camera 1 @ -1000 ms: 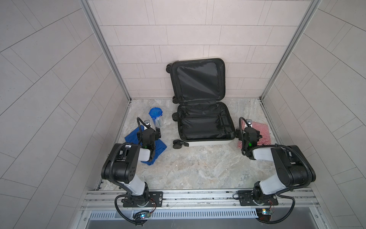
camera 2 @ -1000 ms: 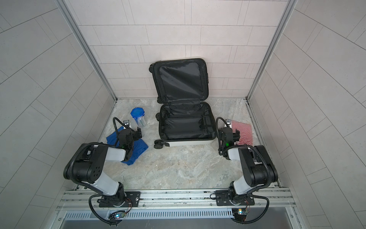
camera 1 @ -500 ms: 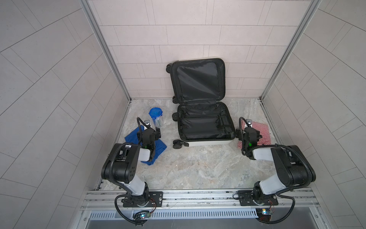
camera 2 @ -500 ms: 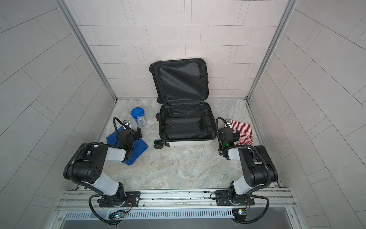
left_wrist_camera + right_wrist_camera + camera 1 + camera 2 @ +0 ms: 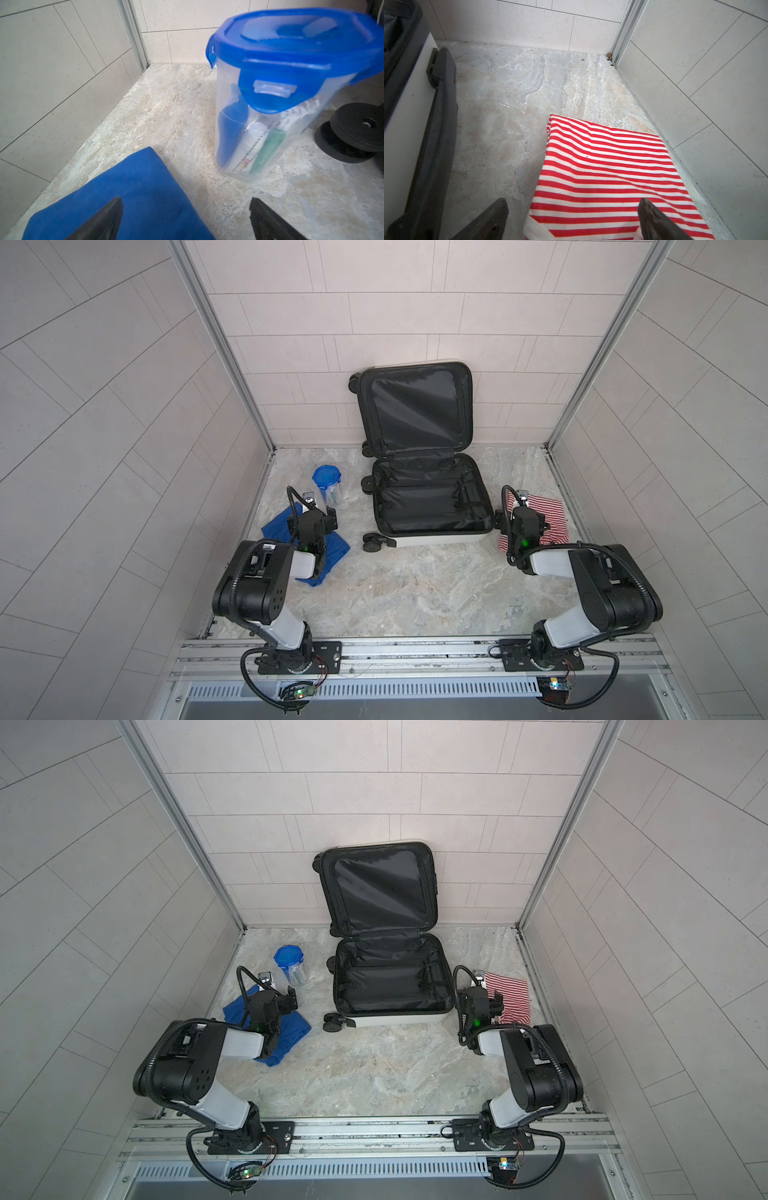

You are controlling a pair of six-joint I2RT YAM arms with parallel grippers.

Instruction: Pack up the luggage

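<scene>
Luggage (image 5: 436, 539) is seen lying open at the far middle of the counter (image 5: 415, 593), with its lower half flat on the marbled surface and its lid propped upright against the far tiled wall. Black lining is shown in both halves. A black wheel (image 5: 371, 542) is found at the near left corner of the white shell.

Left of the luggage, a clear container (image 5: 331, 499) with a blue lid (image 5: 327, 480) is stood upright. Tubes are made out through its side in the left wrist view, though the blur there leaves it unclear what exactly they are. On the near side of it a blue cloth (image 5: 334, 551) is spread on the counter. The left gripper (image 5: 185, 207) is held low over the far edge of this cloth and pointed towards the container. Its fingers (image 5: 104, 220) are spread wide, with nothing gripped.

Right of the luggage, a red-and-white striped cloth (image 5: 602, 176) is laid folded close to the right wall. The right gripper (image 5: 573, 207) is held over its left edge, beside the black handle (image 5: 438, 124) on the luggage. Its fingers (image 5: 654, 220) are likewise spread apart, with nothing pinched
</scene>
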